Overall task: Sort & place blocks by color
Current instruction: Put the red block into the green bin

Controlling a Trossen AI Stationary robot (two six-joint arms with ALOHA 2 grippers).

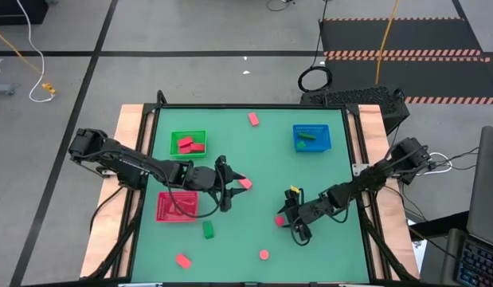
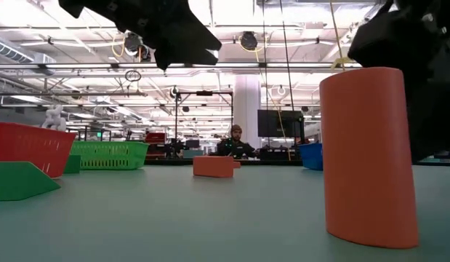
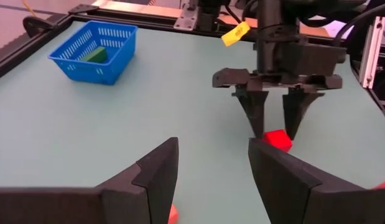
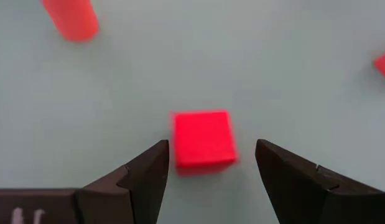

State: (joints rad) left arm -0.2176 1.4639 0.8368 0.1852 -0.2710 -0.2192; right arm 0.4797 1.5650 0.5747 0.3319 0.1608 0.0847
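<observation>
My right gripper (image 4: pixel 211 155) is open and low over the mat, one finger on either side of a red cube (image 4: pixel 203 138) that lies flat on the table. I see a gap on both sides. The cube also shows in the high view (image 1: pixel 279 220) and between those fingers in the left wrist view (image 3: pixel 277 140). My left gripper (image 1: pixel 232 190) is open and empty at the table's middle, beside the red tray (image 1: pixel 177 206). A red block (image 1: pixel 244 183) lies by its fingertips. Other red and green blocks lie scattered on the mat.
The green tray (image 1: pixel 188 143) holds red blocks and the blue tray (image 1: pixel 311 138) holds a green block. Loose pieces: a red block (image 1: pixel 253 119) far, a green block (image 1: pixel 208 229), a red block (image 1: pixel 182 260) and a red cylinder (image 1: pixel 264 255) near. A person (image 2: pixel 235 142) sits beyond the table.
</observation>
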